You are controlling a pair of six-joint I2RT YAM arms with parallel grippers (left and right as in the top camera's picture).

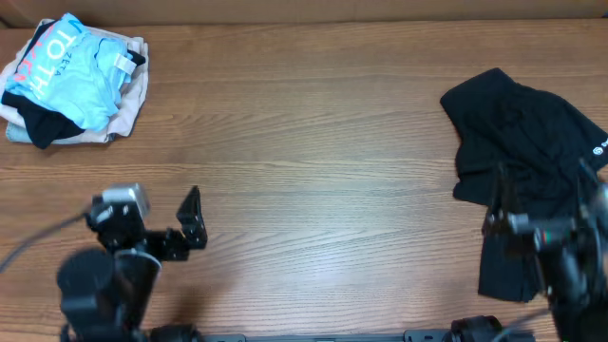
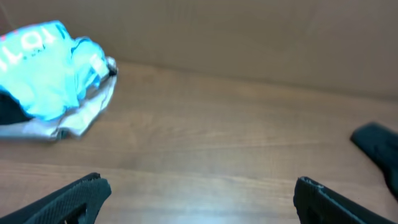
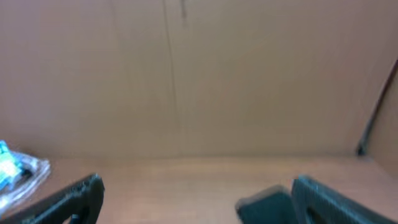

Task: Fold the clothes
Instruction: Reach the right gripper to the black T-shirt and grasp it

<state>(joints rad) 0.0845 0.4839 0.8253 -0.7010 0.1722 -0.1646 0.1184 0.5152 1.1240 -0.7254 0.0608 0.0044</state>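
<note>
Both stand wide open and empty, my left end effector (image 2: 199,196) and right end effector (image 3: 196,196); the black shirt (image 1: 518,128) lies crumpled (white logo (image 1: 598,147) at its edge) on the desk (image 1: 313,142), far right.

A crumpled black shirt (image 1: 522,123) lies at the bench's (image 1: 313,142) right edge, with the right claw (image 1: 541,190) spread wide above it. A garment pile (image 1: 71,81) sits far left.

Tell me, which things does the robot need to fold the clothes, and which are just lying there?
For the job:
- black shirt, crumpled on the right
- left gripper, open
- right gripper, open

Just lying about:
- light blue garment with pink-and-white lettering, far left
- beige garment beneath it
</note>
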